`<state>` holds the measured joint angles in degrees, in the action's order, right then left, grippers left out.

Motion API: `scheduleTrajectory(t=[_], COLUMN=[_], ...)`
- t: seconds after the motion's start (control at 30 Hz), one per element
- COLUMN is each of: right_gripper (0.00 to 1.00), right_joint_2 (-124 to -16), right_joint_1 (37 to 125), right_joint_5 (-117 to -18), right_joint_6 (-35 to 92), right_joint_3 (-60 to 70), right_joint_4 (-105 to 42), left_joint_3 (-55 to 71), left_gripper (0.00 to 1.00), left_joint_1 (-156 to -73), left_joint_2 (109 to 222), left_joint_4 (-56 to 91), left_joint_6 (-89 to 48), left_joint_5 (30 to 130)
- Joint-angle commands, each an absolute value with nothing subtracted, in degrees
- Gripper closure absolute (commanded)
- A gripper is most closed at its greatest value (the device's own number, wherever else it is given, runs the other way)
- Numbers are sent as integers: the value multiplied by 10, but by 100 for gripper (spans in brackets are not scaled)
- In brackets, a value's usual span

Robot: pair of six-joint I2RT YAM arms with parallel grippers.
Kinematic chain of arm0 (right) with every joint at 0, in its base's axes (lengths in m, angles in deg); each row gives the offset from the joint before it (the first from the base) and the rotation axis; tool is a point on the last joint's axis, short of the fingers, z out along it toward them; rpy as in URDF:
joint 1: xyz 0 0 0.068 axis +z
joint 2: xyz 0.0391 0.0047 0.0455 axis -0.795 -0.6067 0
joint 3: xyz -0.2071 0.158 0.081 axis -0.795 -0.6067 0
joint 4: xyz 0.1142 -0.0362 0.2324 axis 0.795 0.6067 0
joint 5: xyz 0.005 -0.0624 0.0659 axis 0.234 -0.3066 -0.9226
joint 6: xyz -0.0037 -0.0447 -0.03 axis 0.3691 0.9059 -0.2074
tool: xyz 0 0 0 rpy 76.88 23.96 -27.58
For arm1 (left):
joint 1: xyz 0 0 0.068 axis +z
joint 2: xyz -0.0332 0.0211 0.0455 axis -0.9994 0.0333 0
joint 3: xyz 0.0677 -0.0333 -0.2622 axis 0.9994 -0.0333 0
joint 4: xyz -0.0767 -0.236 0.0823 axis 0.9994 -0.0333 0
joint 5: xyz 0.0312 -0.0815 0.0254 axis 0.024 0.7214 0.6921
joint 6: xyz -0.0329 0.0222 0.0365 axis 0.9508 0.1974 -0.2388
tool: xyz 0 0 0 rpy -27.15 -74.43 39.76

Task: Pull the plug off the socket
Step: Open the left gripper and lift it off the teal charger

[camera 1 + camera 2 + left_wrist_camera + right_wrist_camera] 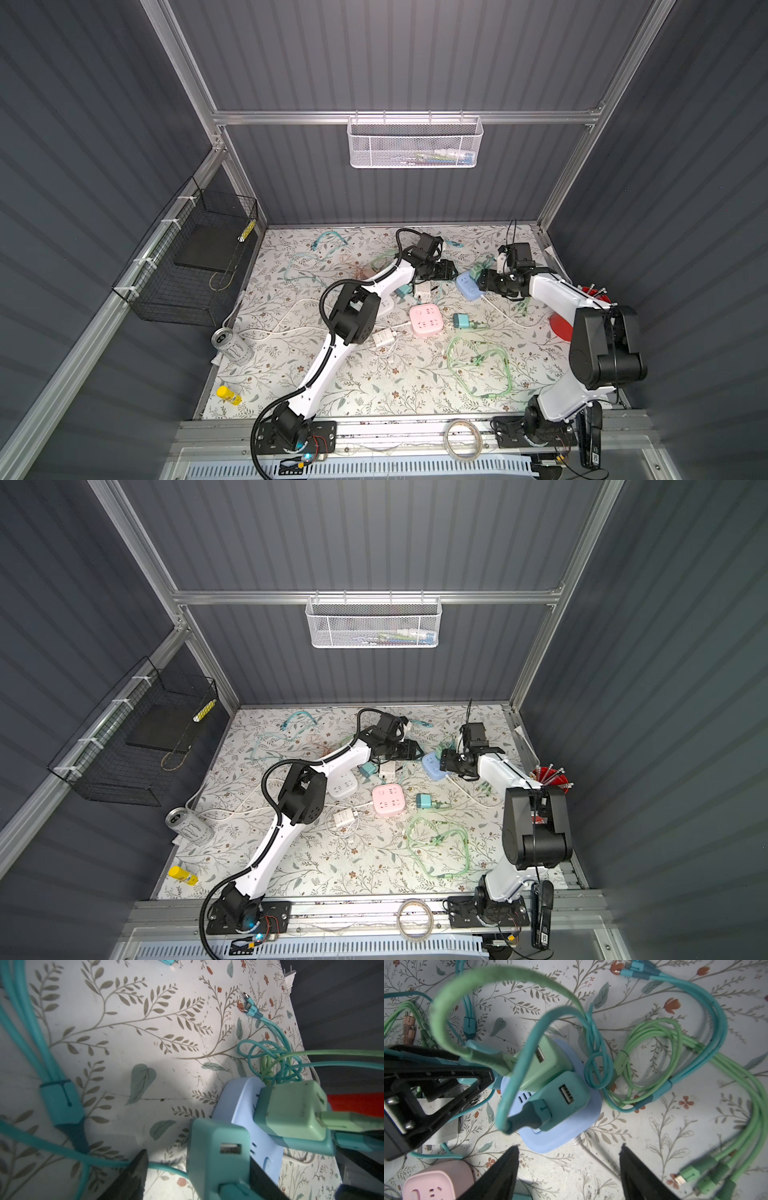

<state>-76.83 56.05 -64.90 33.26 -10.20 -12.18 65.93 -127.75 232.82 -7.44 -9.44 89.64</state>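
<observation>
A light blue socket (467,289) (560,1136) lies on the floral table right of centre. A green plug (542,1064) (291,1111) and a teal plug (560,1095) stand in its top face. My left gripper (197,1155) (451,270) is at the socket's edge. Another teal plug (218,1157) sits between its fingers, against one, with a gap to the other finger (135,1174), so it is open. I cannot tell whether that plug's prongs are in the socket. My right gripper (569,1167) (482,282) is open and empty just short of the socket.
A pink socket (424,319) and a loose teal plug (461,321) lie nearer the front. A white socket (384,305) sits under my left arm. Green and teal cables (654,1053) tangle behind the blue socket. A can (230,343) lies at the left and a red cup (561,324) stands at the right.
</observation>
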Motion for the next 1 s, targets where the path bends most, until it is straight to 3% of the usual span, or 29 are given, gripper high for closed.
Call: scheduleTrajectory(t=[0.0, 0.73, 0.97], right_gripper=[23, 23, 23], right_joint_2=[-773, -759, -757], right_joint_1=[558, 554, 550], right_joint_5=[-643, -641, -640], right_joint_6=[338, 338, 339], right_joint_3=[-95, -92, -89], right_joint_4=[-111, -108, -106], left_joint_3=[667, 657, 652], left_gripper=[31, 28, 30], left_joint_1=[-1275, -1274, -1271], left_joint_2=[2295, 2228, 2204], left_joint_4=[-114, -151, -202], left_joint_6=[-100, -83, -108], left_joint_5=[867, 853, 797])
